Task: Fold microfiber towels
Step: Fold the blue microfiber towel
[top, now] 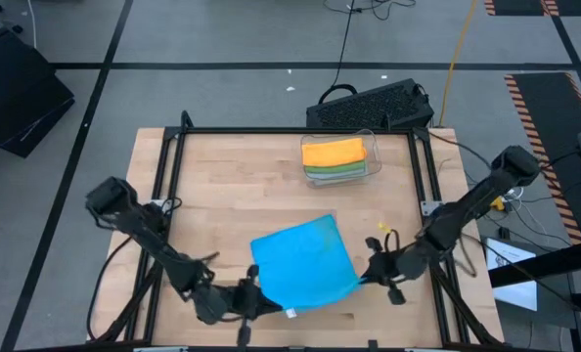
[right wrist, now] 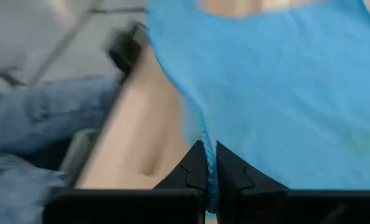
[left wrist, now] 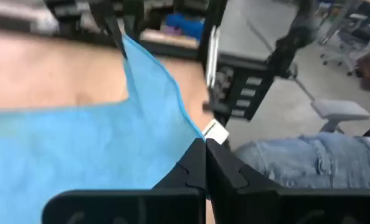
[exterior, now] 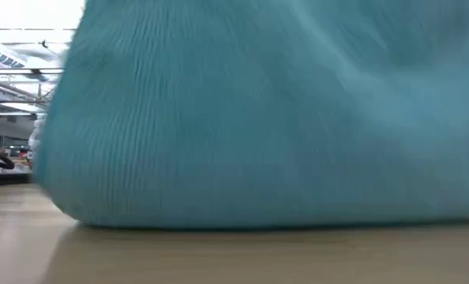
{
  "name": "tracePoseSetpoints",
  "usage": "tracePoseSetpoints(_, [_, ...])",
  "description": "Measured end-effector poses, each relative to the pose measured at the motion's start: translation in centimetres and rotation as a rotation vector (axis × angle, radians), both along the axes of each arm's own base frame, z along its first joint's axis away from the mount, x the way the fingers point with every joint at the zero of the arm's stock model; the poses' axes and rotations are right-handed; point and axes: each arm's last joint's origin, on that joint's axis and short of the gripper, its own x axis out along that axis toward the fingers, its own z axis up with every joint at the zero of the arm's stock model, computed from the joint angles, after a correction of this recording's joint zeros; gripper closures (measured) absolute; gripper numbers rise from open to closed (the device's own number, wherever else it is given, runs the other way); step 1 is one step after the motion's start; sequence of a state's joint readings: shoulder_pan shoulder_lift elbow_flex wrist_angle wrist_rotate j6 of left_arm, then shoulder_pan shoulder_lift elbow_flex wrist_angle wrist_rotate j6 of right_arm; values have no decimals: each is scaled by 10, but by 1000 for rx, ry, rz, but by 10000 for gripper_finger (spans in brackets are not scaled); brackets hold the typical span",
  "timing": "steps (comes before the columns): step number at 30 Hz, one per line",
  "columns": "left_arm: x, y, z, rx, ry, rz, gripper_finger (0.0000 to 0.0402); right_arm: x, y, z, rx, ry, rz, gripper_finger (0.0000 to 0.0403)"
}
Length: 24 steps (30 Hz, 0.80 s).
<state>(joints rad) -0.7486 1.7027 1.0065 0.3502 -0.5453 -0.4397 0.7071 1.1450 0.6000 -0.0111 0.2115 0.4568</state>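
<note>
**Blue towel gripped at two near corners; folded stack sitting in bin**

Wooden worktop (top: 232, 186), pale boards inside a black frame, is carrying every item listed; grey floor is showing around it and a black case (top: 374, 103) is lying just beyond its far edge.

Item 1: blue towel (top: 303, 261). It is being held up by both grippers, spread and slightly skewed over the near half of the worktop, towards the near edge, with a small white tag (left wrist: 215, 132) showing at the corner by the left fingers. In the low view the blue towel (exterior: 282, 110) is filling almost the whole picture, its lower edge resting on the wood.

Item 2: left gripper (top: 254, 301). It is sitting at the near edge, clenched on the towel's near-left corner; the left wrist view is showing the left gripper (left wrist: 205, 149) with its dark fingers pressed together on the cloth.

Item 3: right gripper (top: 367, 275). It is sitting by the worktop's right edge, clamped on the towel's near-right corner; in the right wrist view the right gripper (right wrist: 208, 155) is pinching a fold of blue fabric between closed fingers.

Item 4: clear bin (top: 373, 156). It is standing near the far edge, right of centre, well apart from the blue towel.

Item 5: folded towels inside the bin, stacked: orange towel (top: 333, 152) lying on top, green towel (top: 335, 169) under it, a grey layer at the bottom.

Beyond the near edge, a person's legs in blue jeans (left wrist: 309, 163) are showing.
</note>
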Motion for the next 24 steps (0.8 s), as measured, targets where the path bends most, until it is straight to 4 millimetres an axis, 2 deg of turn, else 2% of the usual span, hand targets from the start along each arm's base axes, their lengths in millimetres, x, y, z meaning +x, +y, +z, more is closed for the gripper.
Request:
tracePoseSetpoints(3, [3, -3, -17, -18, 53, 24, 400, 4, -2, -19, -56, 40, -47, 401])
tracePoseSetpoints(5, [4, -3, -23, -26, 79, 42, 399, 8, -5, -25, -90, 45, -75, 401])
tracePoseSetpoints(14, [-3, 9, -40, 24, 190, 261, 398, 30, -32, -35, -224, 52, -159, 401])
tracePoseSetpoints(24, [1, 37, -55, 112, 332, 393, 399, 47, -73, -37, -346, 56, -234, 401])
